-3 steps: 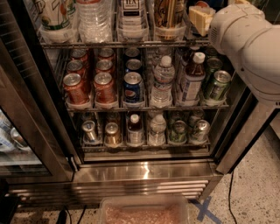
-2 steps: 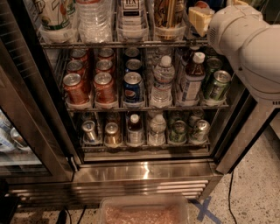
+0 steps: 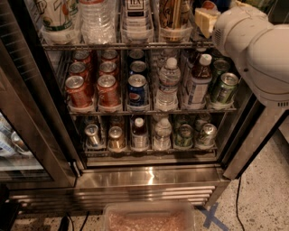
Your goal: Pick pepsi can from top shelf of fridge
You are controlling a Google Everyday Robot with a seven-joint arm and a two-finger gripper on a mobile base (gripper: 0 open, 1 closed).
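The fridge (image 3: 149, 177) stands open in front of me, with its steel base grille below. The top shelf (image 3: 104, 45) is a wire rack holding tall drinks in clear cups. My gripper (image 3: 205, 20) reaches into the right end of that shelf, with the white arm (image 3: 255, 49) behind it. A dark-blue and red patch (image 3: 211, 4) at the frame's top edge, just above the gripper, may be the pepsi can; most of it is hidden or cut off.
The top shelf also holds a green-white can (image 3: 56, 13), a water bottle (image 3: 97, 18), a black-white can (image 3: 135, 13) and a brown bottle (image 3: 174, 13). Short blue Pepsi cans (image 3: 137, 88) and red cans (image 3: 79, 90) fill the left half of the middle rack. The glass door (image 3: 18, 117) hangs left. A plastic bin (image 3: 149, 216) sits on the floor.
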